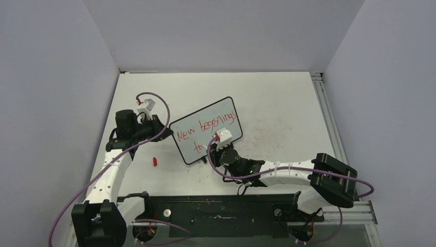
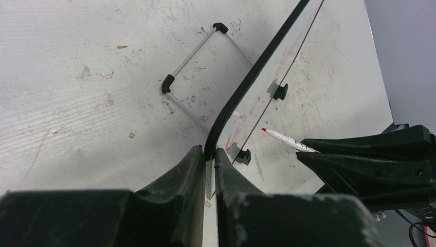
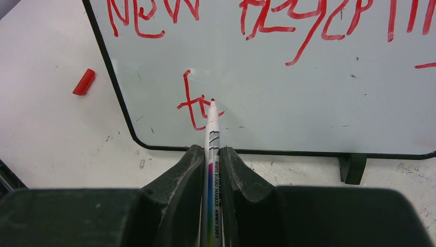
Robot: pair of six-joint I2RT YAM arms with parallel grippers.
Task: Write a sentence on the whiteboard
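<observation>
The whiteboard (image 1: 211, 110) stands tilted at the table's middle on black feet (image 3: 352, 167). Its red sentence (image 1: 205, 128) reads "New beginnings" on the top line, with "to" (image 3: 191, 105) started on the line below. My left gripper (image 1: 162, 125) is shut on the board's black frame at its left edge (image 2: 210, 152). My right gripper (image 1: 213, 144) is shut on a white marker (image 3: 211, 131) at the board's lower edge. The marker's red tip hovers just off the board, right of the "to". The marker also shows in the left wrist view (image 2: 280, 138).
A red marker cap (image 1: 154, 161) lies on the table left of the board's lower corner and also shows in the right wrist view (image 3: 84, 82). A thin wire bracket with black ends (image 2: 198, 77) sits behind the board. Grey walls enclose the scuffed white table (image 1: 288, 113).
</observation>
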